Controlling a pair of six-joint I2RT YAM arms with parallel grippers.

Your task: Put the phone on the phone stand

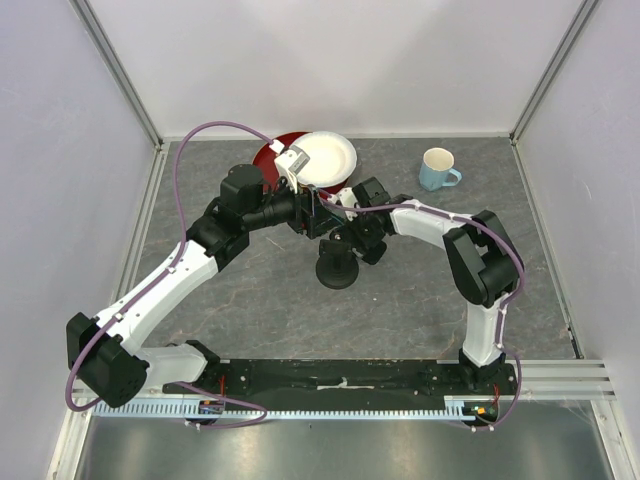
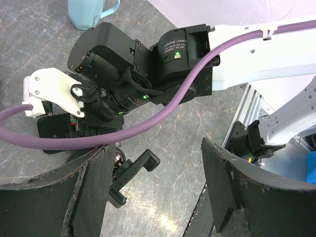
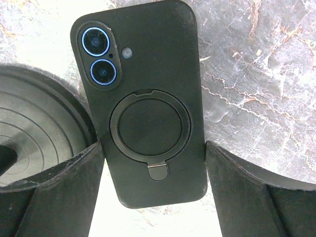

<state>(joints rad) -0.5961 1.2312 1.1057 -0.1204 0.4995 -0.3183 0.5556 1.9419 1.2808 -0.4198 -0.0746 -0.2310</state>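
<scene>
The phone (image 3: 143, 103) is black, its back with two camera lenses and a round ring facing the right wrist camera. My right gripper (image 3: 153, 190) is closing on its lower sides, just above the table beside the phone stand's ridged disc base (image 3: 34, 128). In the top view the phone stand (image 1: 338, 272) stands mid-table, just in front of both grippers. Its clamp head (image 2: 131, 175) shows between my left fingers, nearer the left one and not touched. My left gripper (image 2: 155, 197) is open and empty, next to my right gripper (image 1: 345, 232).
A white plate (image 1: 325, 160) overlaps a red plate (image 1: 270, 155) at the back. A blue mug (image 1: 437, 168) stands at the back right and also shows in the left wrist view (image 2: 89, 12). Walls enclose the table on three sides.
</scene>
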